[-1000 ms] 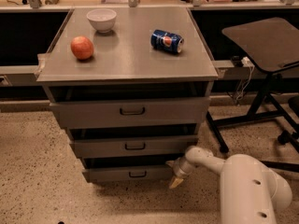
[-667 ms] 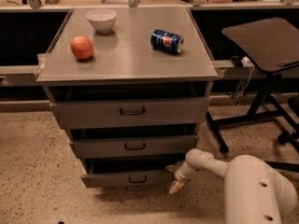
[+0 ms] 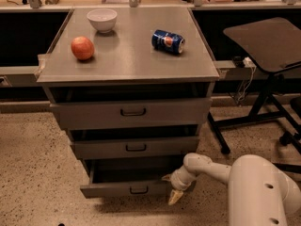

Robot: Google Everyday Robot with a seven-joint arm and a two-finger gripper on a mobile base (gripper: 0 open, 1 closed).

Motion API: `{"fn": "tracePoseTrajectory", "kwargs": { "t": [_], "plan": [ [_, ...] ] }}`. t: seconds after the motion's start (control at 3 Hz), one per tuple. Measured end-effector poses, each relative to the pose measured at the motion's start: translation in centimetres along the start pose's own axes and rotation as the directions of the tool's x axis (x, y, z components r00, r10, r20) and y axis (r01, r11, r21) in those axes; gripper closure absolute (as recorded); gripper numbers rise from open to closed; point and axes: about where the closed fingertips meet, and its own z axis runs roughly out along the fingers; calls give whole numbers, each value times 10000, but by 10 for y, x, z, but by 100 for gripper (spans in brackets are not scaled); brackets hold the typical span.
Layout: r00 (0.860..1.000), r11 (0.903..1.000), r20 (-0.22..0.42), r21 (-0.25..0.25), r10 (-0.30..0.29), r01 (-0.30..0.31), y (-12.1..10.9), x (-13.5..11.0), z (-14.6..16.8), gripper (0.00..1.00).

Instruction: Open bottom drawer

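Grey metal makes up the cabinet, whose three drawer fronts step narrower from top to bottom beneath a flat worktop (image 3: 127,62). The bottom drawer (image 3: 113,189) sits lowest, just above the speckled floor (image 3: 33,173). It stands partly out, its front forward of the two above, with a dark gap of its inside showing behind the front. Its small dark loop handle (image 3: 138,190) is at the centre. The tool (image 3: 170,187) is at the right end of that drawer front, low and near the floor, at the tip of a white arm (image 3: 211,167) that reaches in from the bulky white body at lower right. Whether the tool is wide, narrow or clamped on the front edge, I cannot tell. The middle drawer (image 3: 103,149) and the top drawer (image 3: 84,114) each show a dark handle at centre. On the worktop a red apple (image 3: 83,48) lies at the left, a white bowl (image 3: 102,20) stands behind it, and a blue soda can (image 3: 168,41) lies on its side at the right, well apart from both. A dark stand with a flat top (image 3: 263,41) is beside the cabinet on the right.
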Motion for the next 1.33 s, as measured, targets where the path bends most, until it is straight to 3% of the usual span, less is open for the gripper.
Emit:
{"fn": "tracePoseTrajectory", "kwargs": {
  "t": [0.67,1.33],
  "plan": [
    [9973,9921,542,-1117,-505,563,46,-27,-3,30],
    [9952,9690,721,-2335,-658,810,101,-45,-11,32]
  ]
}}
